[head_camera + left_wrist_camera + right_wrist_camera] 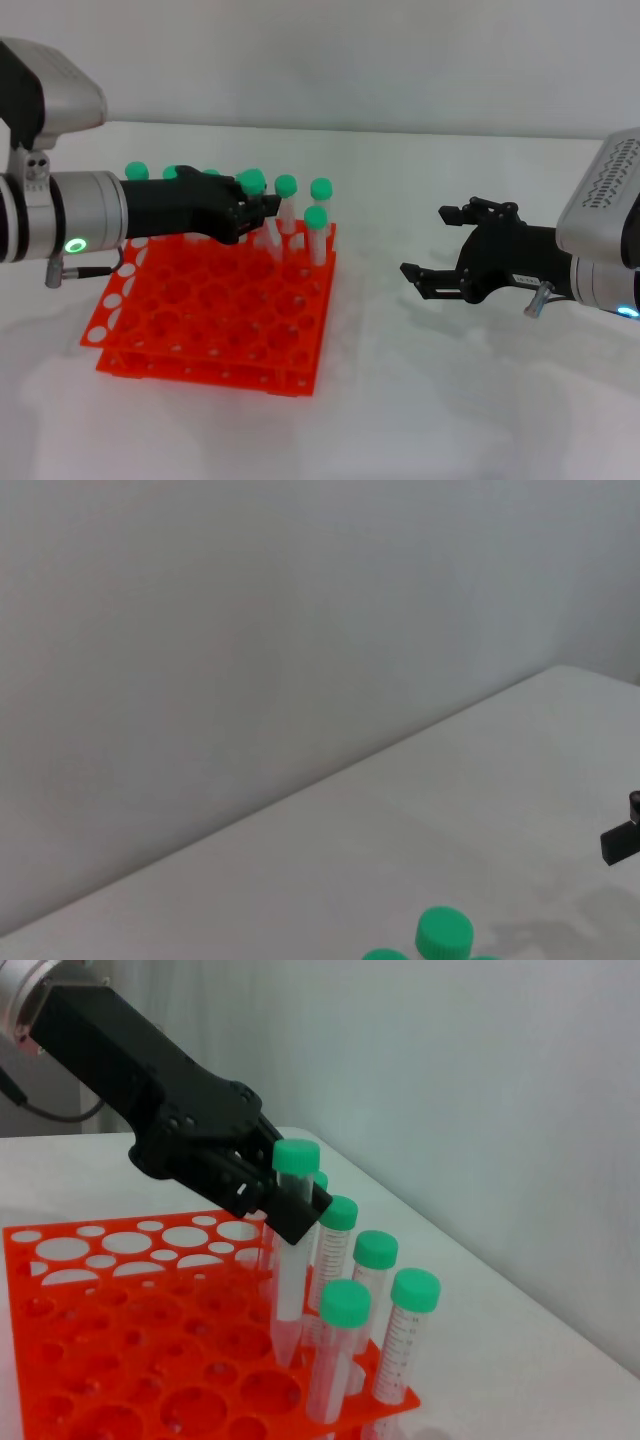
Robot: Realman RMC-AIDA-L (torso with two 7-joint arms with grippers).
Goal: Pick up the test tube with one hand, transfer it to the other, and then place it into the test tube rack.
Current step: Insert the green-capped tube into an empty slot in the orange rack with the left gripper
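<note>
white surface point(480, 400) and a pale wall fill the scene, with the orange-red test tube rack point(190, 345) sitting on the robot's left side of it. the left gripper point(262, 212), on the silver wrist with the green light ring, reaches over the rack's far right corner and pinches the test tube point(290, 1250) just under its green cap. in the right wrist view the tube hangs upright with its tapered tip down at the level of the rack's top tier, apparently at or just entering a hole beside the capped tubes already standing there; whether the tip is truly inside a hole i cannot tell.

the right gripper point(455, 250), on the arm with the slotted-vent casing, hovers above the bare surface well apart from the rack, its fingers spread and holding nothing.

judging from this layout, the pick-up and the hand-over look done, since the tube is in the left gripper and the right one is empty. what looks left is the last part: lowering the tube fully into its hole, letting go, and drawing the left gripper clear without knocking the neighbouring tubes point(350, 1350), which stand just beside it.
</note>
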